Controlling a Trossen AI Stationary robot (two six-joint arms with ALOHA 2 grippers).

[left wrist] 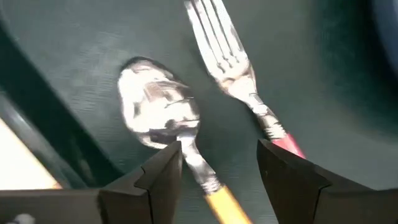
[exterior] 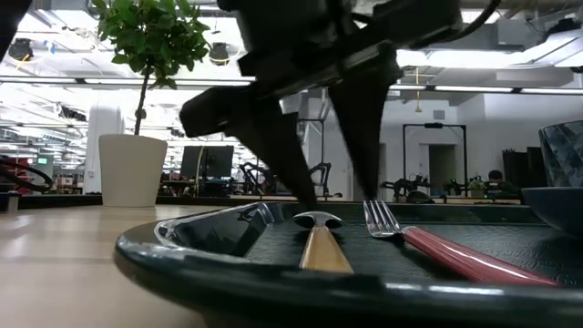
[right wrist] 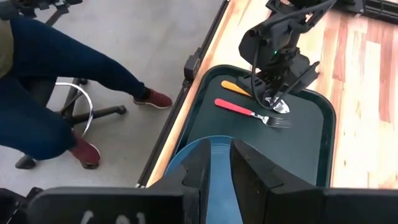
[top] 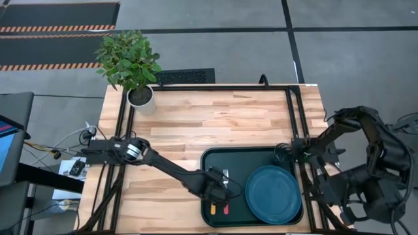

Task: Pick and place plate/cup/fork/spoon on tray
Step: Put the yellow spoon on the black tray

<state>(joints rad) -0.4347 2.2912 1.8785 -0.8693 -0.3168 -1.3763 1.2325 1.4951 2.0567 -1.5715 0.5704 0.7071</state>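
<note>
Spoon placement looks like the step in hand: left end effector (top: 221, 190) hangs over the lower-left part of the large dark green rectangular plastic tray (top: 255, 154), fingers (left wrist: 163, 173) spread and released, straddling the neck of the small silver-bowled spoon with orange-yellow handle (left wrist: 160, 113). Spoon lies flat on the tray, just beside the red-handled silver fork (left wrist: 231, 65); round dark teal-blue plate (top: 272, 192) sits lower right. Right end effector (right wrist: 231, 163) waits at the right edge of the table, partly open. Cup stands at the tray's upper right corner. Next move probably calls for lifting straight up clear of the cutlery.
</note>
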